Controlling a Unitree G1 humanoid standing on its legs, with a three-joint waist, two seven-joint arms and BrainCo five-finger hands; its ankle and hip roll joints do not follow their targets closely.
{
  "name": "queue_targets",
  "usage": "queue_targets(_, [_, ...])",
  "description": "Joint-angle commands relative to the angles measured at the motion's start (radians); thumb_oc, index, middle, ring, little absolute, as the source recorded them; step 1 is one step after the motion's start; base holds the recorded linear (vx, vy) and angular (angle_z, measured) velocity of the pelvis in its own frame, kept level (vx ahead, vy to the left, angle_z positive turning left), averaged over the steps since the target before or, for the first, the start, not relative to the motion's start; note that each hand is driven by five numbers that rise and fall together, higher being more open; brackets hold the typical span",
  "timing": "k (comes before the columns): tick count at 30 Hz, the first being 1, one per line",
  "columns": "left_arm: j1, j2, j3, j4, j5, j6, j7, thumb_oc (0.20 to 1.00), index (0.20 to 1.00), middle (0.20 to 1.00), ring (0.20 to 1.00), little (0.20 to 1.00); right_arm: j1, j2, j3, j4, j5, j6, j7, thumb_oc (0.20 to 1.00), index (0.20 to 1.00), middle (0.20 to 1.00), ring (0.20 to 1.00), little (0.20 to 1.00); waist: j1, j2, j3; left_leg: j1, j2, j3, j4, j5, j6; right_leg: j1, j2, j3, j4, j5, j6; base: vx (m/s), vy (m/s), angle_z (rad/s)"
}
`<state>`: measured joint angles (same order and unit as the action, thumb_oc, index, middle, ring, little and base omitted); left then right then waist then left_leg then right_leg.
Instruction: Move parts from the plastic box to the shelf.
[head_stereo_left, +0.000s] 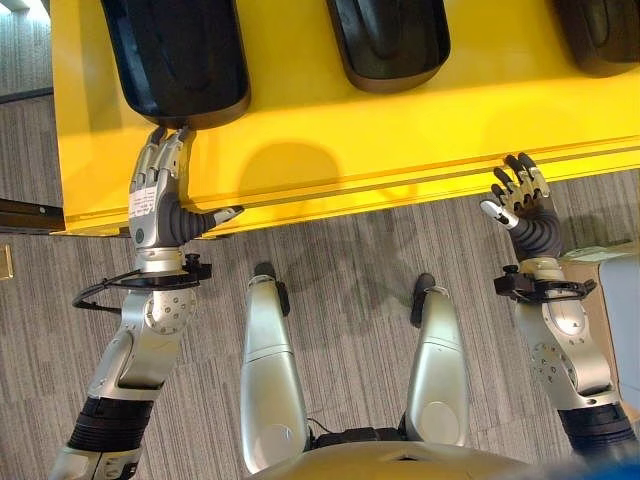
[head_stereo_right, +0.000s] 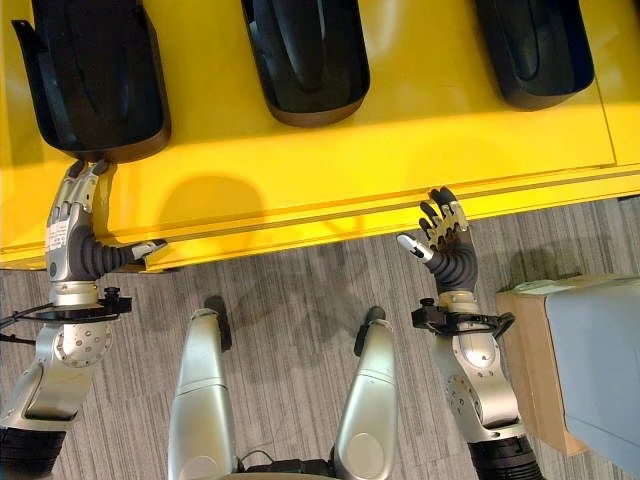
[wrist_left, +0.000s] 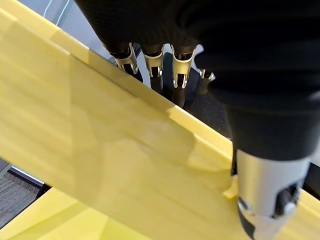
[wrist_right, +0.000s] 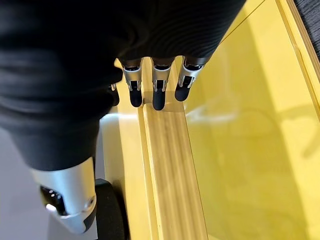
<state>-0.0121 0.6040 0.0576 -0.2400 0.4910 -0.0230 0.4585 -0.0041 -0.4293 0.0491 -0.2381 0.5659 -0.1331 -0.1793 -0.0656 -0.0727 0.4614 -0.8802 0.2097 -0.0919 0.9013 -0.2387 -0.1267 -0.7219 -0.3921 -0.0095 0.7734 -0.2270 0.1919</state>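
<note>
Left hand (head_stereo_left: 158, 200): fingers straight, tips touching black part (head_stereo_left: 175, 55) on yellow shelf (head_stereo_left: 400, 140)
Right hand (head_stereo_left: 522, 205): fingers spread, empty

The far ends of all three black parts run past the picture's far edge: the left part (head_stereo_right: 95, 80), the middle part (head_stereo_right: 305, 55) and the right part (head_stereo_right: 535, 45). The shelf (head_stereo_left: 350, 150) is cut off at the far side and the right. I can't tell whether the fingertips of my left hand (head_stereo_left: 155, 205) touch the left part or only reach close to it. At my right, a box (head_stereo_right: 580, 360) runs out of the picture, and I can't see inside it.
</note>
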Motion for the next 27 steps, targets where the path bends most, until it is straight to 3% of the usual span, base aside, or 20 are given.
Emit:
queue_targets(1, [-0.232, 0.047, 0.081, 0.072, -0.056, 0.020, 0.034, 1.000, 1.000, 1.000, 1.000, 1.000, -0.063, 0.027, -0.066, 0.022, -0.001, -0.026, 0.009, 1.000, 1.000, 1.000, 1.000, 1.000, -0.016, 0.001, -0.033, 0.051, 0.004, 0.022, -0.015, -0.046, 0.049, -0.012, 0.013, 0.020, 0.119, -0.116, -0.097, 0.00, 0.000, 0.00])
queue_targets(9, [-0.242, 0.124, 0.141, 0.088, -0.099, 0.032, -0.056, 1.000, 1.000, 1.000, 1.000, 1.000, -0.066, 0.018, -0.090, 0.032, 0.002, 0.019, 0.044, 1.000, 1.000, 1.000, 1.000, 1.000, -0.017, 0.012, -0.042, 0.059, 0.003, 0.027, -0.018, -0.047, 0.048, -0.006, 0.013, 0.025, 0.112, -0.113, -0.096, 0.00, 0.007, -0.01])
queue_targets(15, [-0.296, 0.253, 0.169, 0.107, -0.167, 0.028, -0.151, 1.000, 1.000, 1.000, 1.000, 1.000, -0.060, 0.008, -0.095, 0.039, 0.006, 0.057, 0.093, 1.000, 1.000, 1.000, 1.000, 1.000, -0.023, 0.024, -0.049, 0.069, 0.002, 0.032, -0.026, -0.045, 0.044, 0.009, 0.011, 0.026, 0.098, -0.110, -0.092, 0.00, 0.000, 0.00])
queue_targets(25, [-0.491, 0.500, 0.057, 0.218, -0.333, 0.002, -0.260, 1.000, 1.000, 1.000, 1.000, 1.000, -0.026, -0.002, -0.074, 0.039, 0.006, 0.075, 0.170, 1.000, 1.000, 1.000, 1.000, 1.000, -0.037, 0.033, -0.063, 0.088, 0.004, 0.035, -0.039, -0.040, 0.036, 0.038, 0.007, 0.027, 0.080, -0.105, -0.084, 0.00, 0.001, 0.00])
queue_targets(27, [-0.517, 0.517, 0.033, 0.232, -0.342, 0.001, -0.262, 1.000, 1.000, 1.000, 1.000, 1.000, -0.022, 0.001, -0.071, 0.040, 0.006, 0.075, 0.174, 1.000, 1.000, 1.000, 1.000, 1.000, -0.035, 0.032, -0.063, 0.088, 0.003, 0.033, -0.038, -0.040, 0.036, 0.040, 0.006, 0.025, 0.079, -0.105, -0.083, 0.00, -0.001, 0.03])
